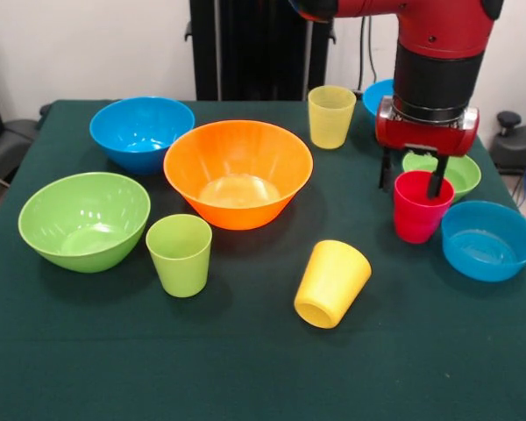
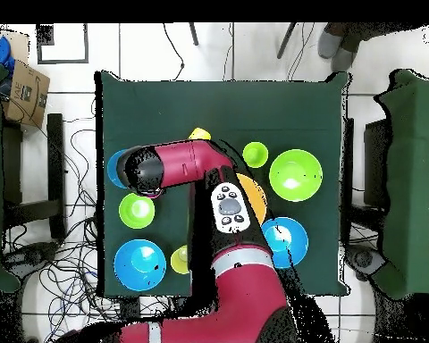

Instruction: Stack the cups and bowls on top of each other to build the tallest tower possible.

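A dark green cloth covers the tabletop (image 1: 245, 368), which stands before a pale wall with a black post.

The big glossy orange plastic bowl (image 1: 238, 173), well off to the side of the claw in the front view, is the widest piece and looks the natural base. Beyond it lie the large lime green plastic bowl (image 1: 84, 219) and a medium blue plastic bowl (image 1: 142, 132). A second blue bowl (image 1: 490, 239) sits just beside the claw on the other side, and the small green bowl (image 1: 442, 174) is right behind it.

The claw (image 1: 412, 181) stands over the red tapered plastic cup (image 1: 421, 207): one finger dips inside the mouth, the other hangs outside the wall, so it straddles the rim. Whether it has actually pinched, I cannot tell.

These pieces are probably light, stiff and slick, so a rim-wall pinch suits them, though the cup could tilt or slip.

The lime green cup (image 1: 180, 254) stands upright, the pale yellow cup (image 1: 330, 116) stands beyond, and the bright yellow cup (image 1: 331, 282) lies on its side, nearest the camera.
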Robot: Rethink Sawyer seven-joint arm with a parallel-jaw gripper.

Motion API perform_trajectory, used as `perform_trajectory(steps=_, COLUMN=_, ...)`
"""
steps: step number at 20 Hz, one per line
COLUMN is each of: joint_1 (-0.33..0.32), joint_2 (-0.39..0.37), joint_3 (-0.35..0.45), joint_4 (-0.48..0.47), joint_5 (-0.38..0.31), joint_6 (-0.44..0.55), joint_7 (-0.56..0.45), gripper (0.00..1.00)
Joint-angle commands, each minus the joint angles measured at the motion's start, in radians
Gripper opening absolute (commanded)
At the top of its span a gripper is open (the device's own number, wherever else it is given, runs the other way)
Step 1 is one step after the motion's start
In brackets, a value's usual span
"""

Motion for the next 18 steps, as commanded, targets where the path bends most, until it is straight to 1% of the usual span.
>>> perform_trajectory(steps=1, joint_1=-0.031, joint_2=0.065, joint_3=0.098, joint_4=0.040, joint_5=-0.084, joint_6=0.056, joint_7=-0.204, gripper=1.00)
perform_trajectory(steps=6, joint_1=-0.030, joint_2=0.093, joint_3=0.096, joint_4=0.022, joint_5=-0.106, joint_6=0.102, joint_7=-0.222, gripper=1.00)
perform_trajectory(steps=7, joint_1=-0.032, joint_2=0.104, joint_3=0.098, joint_4=0.014, joint_5=-0.112, joint_6=0.122, joint_7=-0.235, gripper=1.00)
perform_trajectory(steps=9, joint_1=-0.031, joint_2=0.124, joint_3=0.098, joint_4=0.000, joint_5=-0.127, joint_6=0.130, joint_7=-0.243, gripper=1.00)
perform_trajectory(steps=12, joint_1=-0.030, joint_2=0.142, joint_3=0.097, joint_4=-0.011, joint_5=-0.141, joint_6=0.125, joint_7=-0.234, gripper=1.00)
perform_trajectory(steps=13, joint_1=-0.024, joint_2=0.147, joint_3=0.088, joint_4=-0.016, joint_5=-0.143, joint_6=0.130, joint_7=-0.217, gripper=1.00)
perform_trajectory(steps=15, joint_1=-0.010, joint_2=0.166, joint_3=0.075, joint_4=-0.044, joint_5=-0.159, joint_6=0.158, joint_7=-0.218, gripper=1.00)
perform_trajectory(steps=17, joint_1=0.000, joint_2=0.189, joint_3=0.066, joint_4=-0.067, joint_5=-0.176, joint_6=0.164, joint_7=-0.218, gripper=1.00)
perform_trajectory(steps=18, joint_1=0.001, joint_2=0.191, joint_3=0.063, joint_4=-0.063, joint_5=-0.182, joint_6=0.158, joint_7=-0.215, gripper=1.00)
